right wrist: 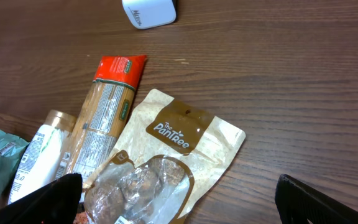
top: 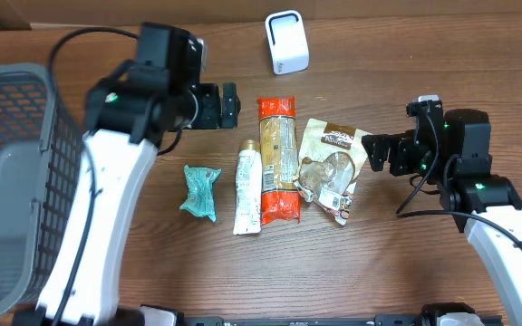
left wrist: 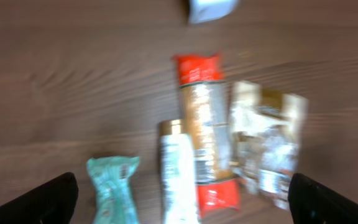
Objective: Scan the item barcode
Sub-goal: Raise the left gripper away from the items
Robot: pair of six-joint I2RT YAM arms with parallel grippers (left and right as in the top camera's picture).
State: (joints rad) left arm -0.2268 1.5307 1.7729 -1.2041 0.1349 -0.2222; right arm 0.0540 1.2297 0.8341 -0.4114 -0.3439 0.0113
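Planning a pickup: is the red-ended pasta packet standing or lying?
Lying: the pasta packet rests flat on the wooden table, between white tube and beige pouch.

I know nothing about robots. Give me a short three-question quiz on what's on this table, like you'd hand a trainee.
1. True or false: the left fingers and the right fingers are both open and holding nothing.
2. Which thing lies between the white tube and the beige pouch? A: a banana. B: the red-ended pasta pack. C: a mug.
3. What name is printed on the beige pouch?

Key: 1 true; 2 B; 3 The PanTree.
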